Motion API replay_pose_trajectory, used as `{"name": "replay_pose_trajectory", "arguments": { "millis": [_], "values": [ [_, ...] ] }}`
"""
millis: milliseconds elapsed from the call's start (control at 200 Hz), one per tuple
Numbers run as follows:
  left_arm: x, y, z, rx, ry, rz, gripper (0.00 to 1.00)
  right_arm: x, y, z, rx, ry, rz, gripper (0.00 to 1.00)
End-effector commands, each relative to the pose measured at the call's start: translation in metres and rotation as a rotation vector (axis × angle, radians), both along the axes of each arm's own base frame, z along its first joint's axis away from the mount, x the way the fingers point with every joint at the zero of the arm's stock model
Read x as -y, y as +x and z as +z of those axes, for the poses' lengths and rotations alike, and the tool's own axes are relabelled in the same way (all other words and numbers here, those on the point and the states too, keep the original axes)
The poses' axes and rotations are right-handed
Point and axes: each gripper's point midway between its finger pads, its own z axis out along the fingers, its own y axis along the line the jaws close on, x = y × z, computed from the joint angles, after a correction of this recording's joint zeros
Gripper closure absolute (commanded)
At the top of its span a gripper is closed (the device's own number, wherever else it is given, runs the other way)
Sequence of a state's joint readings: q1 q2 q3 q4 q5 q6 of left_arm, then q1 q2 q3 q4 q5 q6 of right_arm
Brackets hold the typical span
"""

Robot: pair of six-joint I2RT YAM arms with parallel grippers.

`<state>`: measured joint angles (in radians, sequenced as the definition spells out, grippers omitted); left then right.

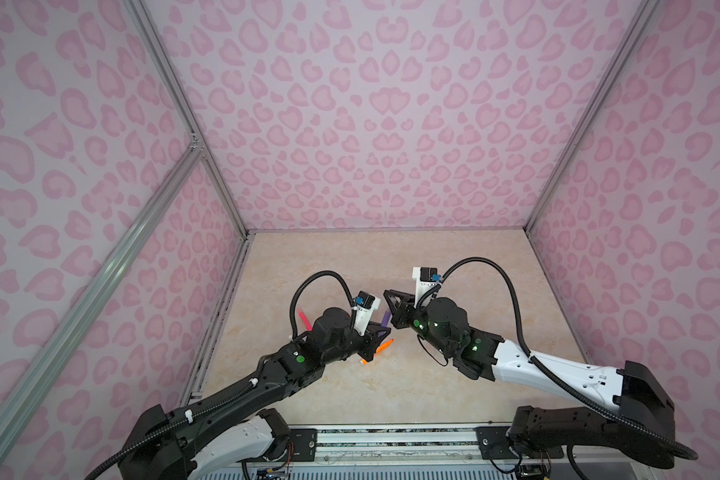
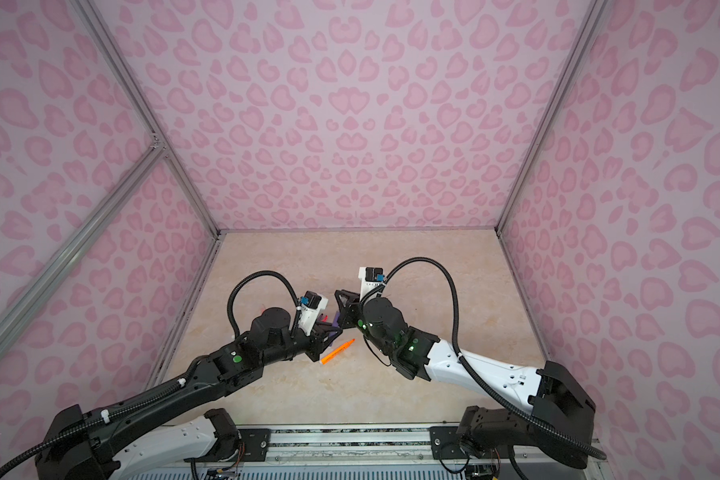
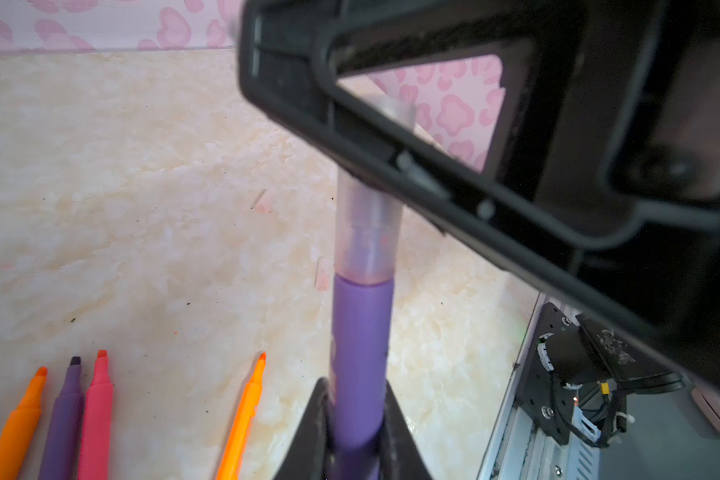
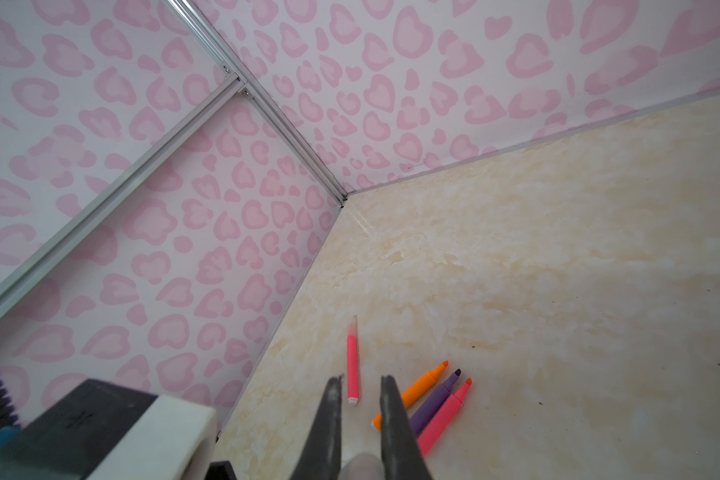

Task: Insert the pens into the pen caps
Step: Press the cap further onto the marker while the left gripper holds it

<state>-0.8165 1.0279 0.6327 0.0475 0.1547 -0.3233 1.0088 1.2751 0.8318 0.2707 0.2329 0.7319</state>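
Two robot arms meet above the middle of the beige marbled surface [image 1: 391, 395], joined by a single purple pen [image 3: 362, 365]. The left tool [image 3: 354, 384] is clamped on the pen's barrel, holding it clear of the surface with its tip end pointing toward the right tool [image 4: 360, 379]. A clear cap [image 3: 366, 232] sits over that tip, its rim against the purple barrel, and the right tool is closed on the cap's far end. In both top views the two tools stand almost nose to nose. The other pens lie on the surface below. An orange pen [image 3: 17, 428], a second purple pen [image 3: 63, 419] and a pink pen [image 3: 96, 415] lie side by side, uncapped. A lone orange pen [image 2: 337, 351], also uncapped, lies a little apart from them. A capped pink pen [image 4: 352, 361] lies nearer the left wall. A loose cap [image 3: 262, 201] and a second loose cap [image 3: 321, 274] show faintly on the surface beyond.
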Motion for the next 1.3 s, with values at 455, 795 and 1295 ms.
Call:
{"name": "replay_pose_trajectory", "arguments": {
  "millis": [455, 795, 1295],
  "values": [
    [-0.044, 0.064, 0.032, 0.133, 0.017, 0.428, 0.96, 0.011, -0.028, -0.085, -0.157, -0.354, -0.112, 1.00],
    [-0.036, 0.063, 0.037, 0.004, -0.166, 0.301, 0.96, -0.020, -0.042, -0.075, -0.078, -0.224, 0.076, 1.00],
    [-0.035, 0.057, 0.058, -0.005, -0.293, 0.195, 0.96, -0.034, -0.055, -0.060, -0.032, -0.152, 0.180, 1.00]
  ]
}}
